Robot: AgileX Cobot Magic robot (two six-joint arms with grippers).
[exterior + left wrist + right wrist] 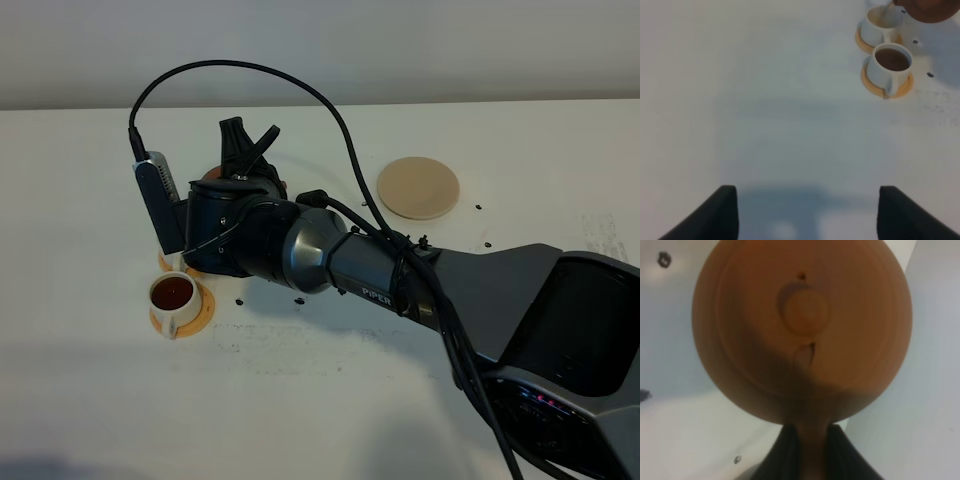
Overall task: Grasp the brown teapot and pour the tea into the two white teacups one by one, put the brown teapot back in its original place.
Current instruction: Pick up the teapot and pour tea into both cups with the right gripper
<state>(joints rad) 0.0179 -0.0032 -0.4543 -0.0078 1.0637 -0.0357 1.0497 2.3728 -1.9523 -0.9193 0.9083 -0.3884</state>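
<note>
Right jaws pinch brown teapot (802, 330) handle, seen only right wrist view; left jaws spread.

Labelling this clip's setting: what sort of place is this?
Probably a robot test bench: a plain white table, a robot arm holding the brown teapot, a filled white teacup on an orange saucer.

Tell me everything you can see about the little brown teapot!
The brown teapot is round and squat, reddish-brown, looking like matte clay. Its flat round lid has a knob in the middle and a tiny hole beside it. The right end effector is shut on its handle, the only thing seen touching it. It is off its beige coaster, near two white teacups. Its spout is not clearly visible, so I cannot tell whether tea is pouring.
</note>
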